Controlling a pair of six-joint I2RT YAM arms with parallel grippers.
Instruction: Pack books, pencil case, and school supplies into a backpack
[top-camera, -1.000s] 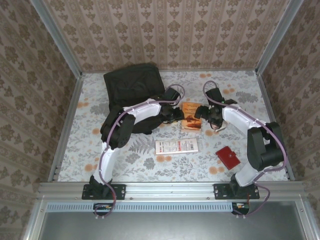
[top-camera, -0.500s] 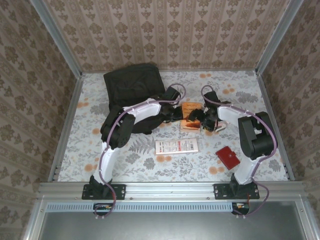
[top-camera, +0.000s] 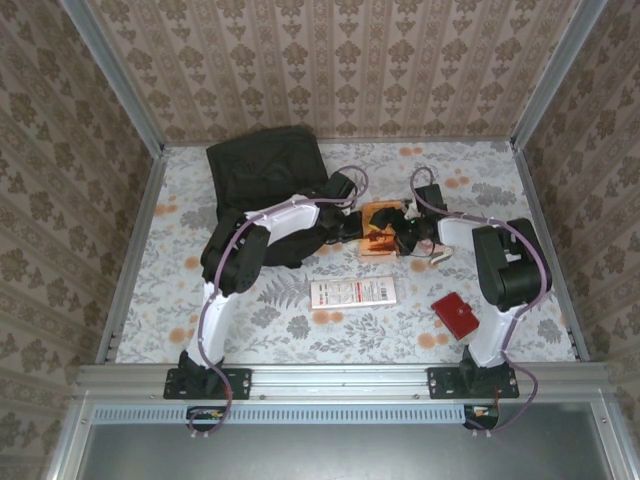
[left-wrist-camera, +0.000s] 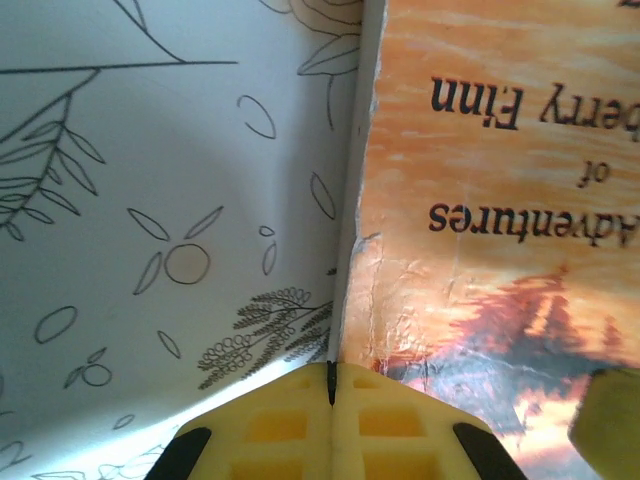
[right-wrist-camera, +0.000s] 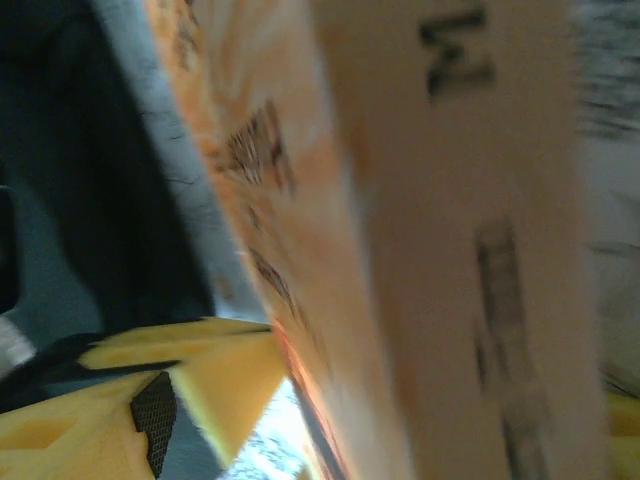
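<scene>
Book (left-wrist-camera: 480, 200) w/ an orange cover sits near the middle of the desk (top-camera: 280, 335), just to the R of the black backpack (top-camera: 265, 175). Both arms meet at it, one on each side.

L tool (top-camera: 352, 226) is closed tight. From its own camera, the two yellow fingers (left-wrist-camera: 270, 425) press together. The book's long edge runs right down to where they meet. Can't tell if a bit of the cover is pinched in there.

R tool (top-camera: 405, 233) is wide, w/ the book btwn its fingers (right-wrist-camera: 200, 370). That view is blurry, so can't tell if they touch it. The book looks tipped there, not flat.

Backpack lies at the back L, and its near edge goes under the L arm. White flat pack (top-camera: 352, 292) lies nearer the front, apart from the book. Red flat thing (top-camera: 457, 314) lies front R, just beside the R arm. Lots of bare desk at front L and back R. Metal rails (top-camera: 130, 250) run along the desk's sides.
</scene>
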